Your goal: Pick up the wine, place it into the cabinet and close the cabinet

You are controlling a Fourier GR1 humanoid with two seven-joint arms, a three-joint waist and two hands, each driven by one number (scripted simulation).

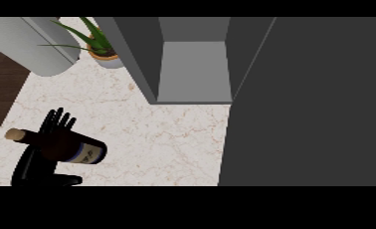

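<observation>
- A marble counter is seen from steeply above, with a dark cabinet standing on it at upper centre.
- The cabinet is open: its grey inner shelf shows, and its door, a large dark panel, is swung out across the right side of the view.
- A wine bottle is at lower left, well apart from the cabinet. It is about upright, seen from steeply above, its cork end pointing to the left and its labelled base to the right.
- The left hand is at the bottle. Its fingers stick up straight behind the bottle's neck and shoulder, pointing up the view. Whether any finger or the thumb wraps the bottle cannot be told, since the bottle hides the palm.
- It is unclear whether the bottle is lifted off the counter or stands on it.
- The right hand is not in view.
- A potted plant and a pale grey cylinder sit at upper left, beside the cabinet.
- Progress, as a judgement: this is the early pick-up stage. The bottle is not yet in the cabinet, and the door is not yet closed. Carrying the bottle across to the shelf, setting it inside and shutting the door all remain.
</observation>
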